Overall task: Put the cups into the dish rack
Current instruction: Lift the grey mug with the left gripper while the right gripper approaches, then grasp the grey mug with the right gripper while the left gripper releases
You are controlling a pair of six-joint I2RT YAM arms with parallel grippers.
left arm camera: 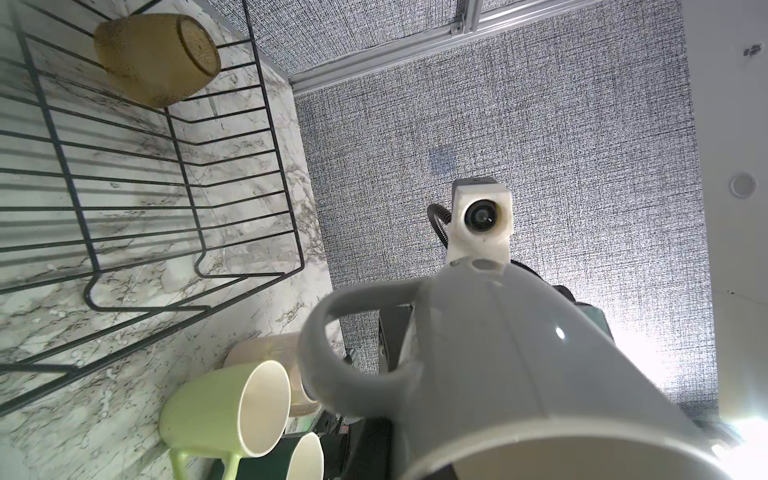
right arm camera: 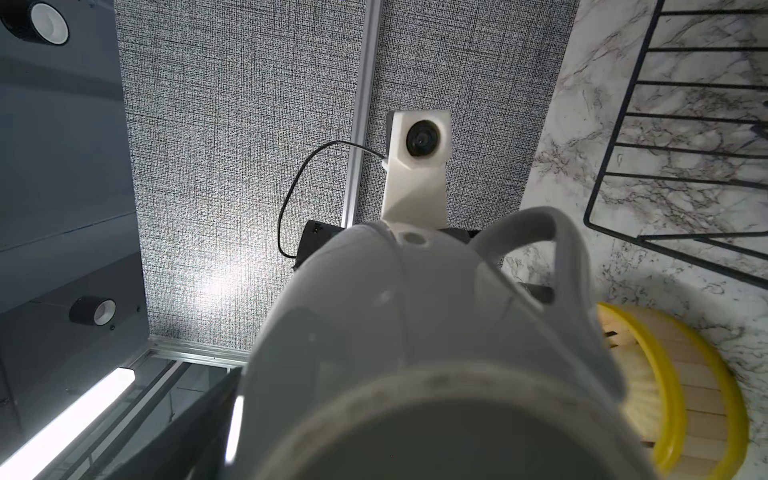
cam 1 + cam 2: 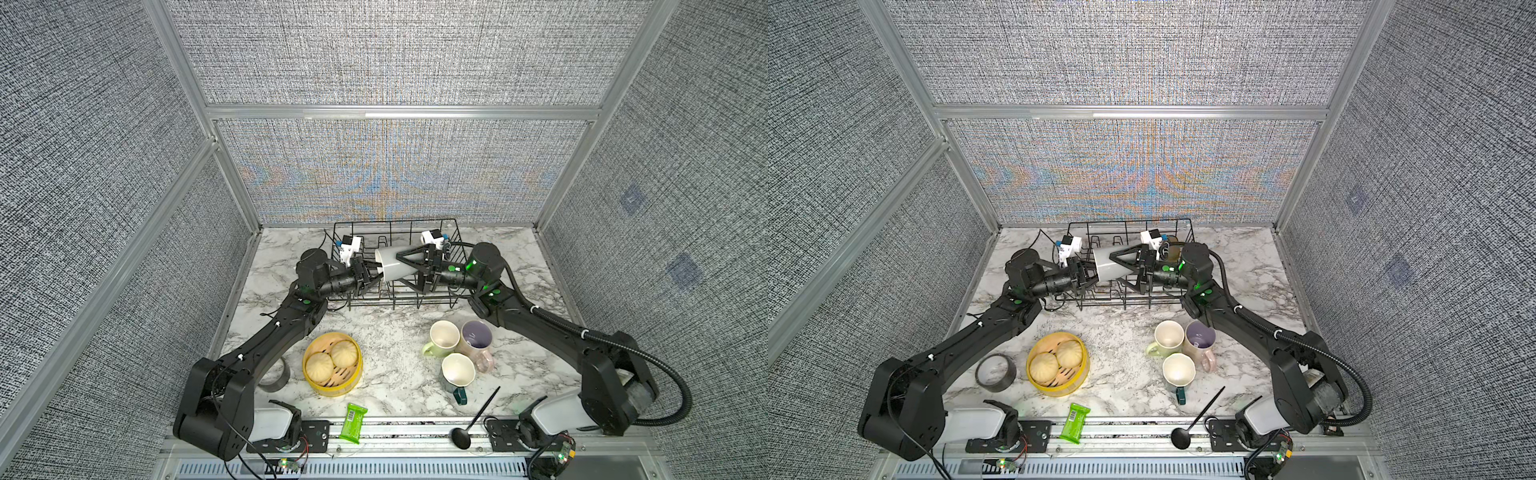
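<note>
Near edge: one green packet (image 3: 353, 423) and one black spoon (image 3: 473, 419). Next come one tape roll (image 3: 279, 380), half under my left arm in a top view, and one yellow steamer basket (image 3: 309, 384) holding two buns (image 3: 320, 365). On the marble table (image 3: 395, 332) three mugs stand close together: dark teal mug (image 3: 457, 371), pale green mug (image 3: 442, 337), pink mug (image 3: 478, 338).

Beyond is one dish rack (image 3: 374, 222), with one grey-white mug (image 3: 386, 259) lying sideways above it. My left gripper (image 3: 375, 277) is pinched tight on its rim. My right gripper (image 3: 401, 269), jaws spread wide, straddles its base end; I cannot tell whether they press it.

In the rack's far right corner is one amber tumbler (image 1: 158, 58), nearly hidden from above. One clear glass (image 1: 255, 255) shows faintly at the rack's end wall; which side of the wire is unclear.
</note>
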